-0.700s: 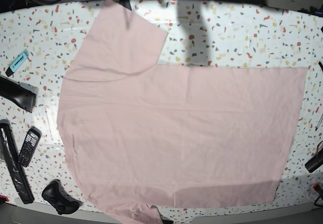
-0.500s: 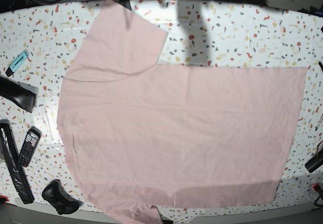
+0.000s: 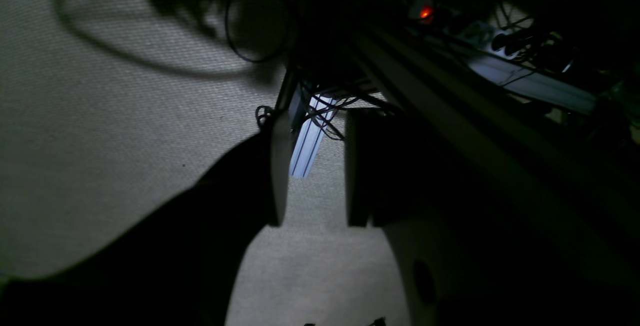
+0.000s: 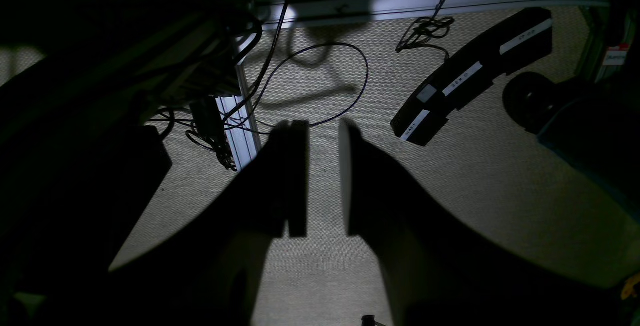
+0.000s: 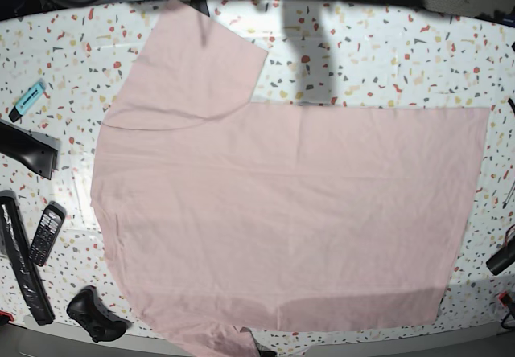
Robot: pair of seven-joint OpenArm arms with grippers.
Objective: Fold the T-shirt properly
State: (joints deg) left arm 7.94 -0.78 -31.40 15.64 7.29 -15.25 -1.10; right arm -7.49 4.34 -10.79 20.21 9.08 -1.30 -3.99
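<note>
The T-shirt (image 5: pixel 282 204) lies spread flat on the speckled table (image 5: pixel 386 59), plain pale pink side up. One sleeve (image 5: pixel 193 59) points to the far left, and another sleeve hangs over the near edge. Neither gripper shows in the base view. In the left wrist view my left gripper (image 3: pixel 312 115) hangs over grey carpet, open, with nothing between its fingers. In the right wrist view my right gripper (image 4: pixel 324 123) is also over the carpet. Its jaws stand a narrow gap apart with nothing in them.
Along the table's left side lie a blue marker (image 5: pixel 28 100), a black wedge (image 5: pixel 28 152), a handset (image 5: pixel 47 232), a long black bar (image 5: pixel 20 264) and a black controller (image 5: pixel 96 315). A dark object (image 5: pixel 503 256) sits at the right edge. Cables and a rail (image 4: pixel 245 135) lie on the floor.
</note>
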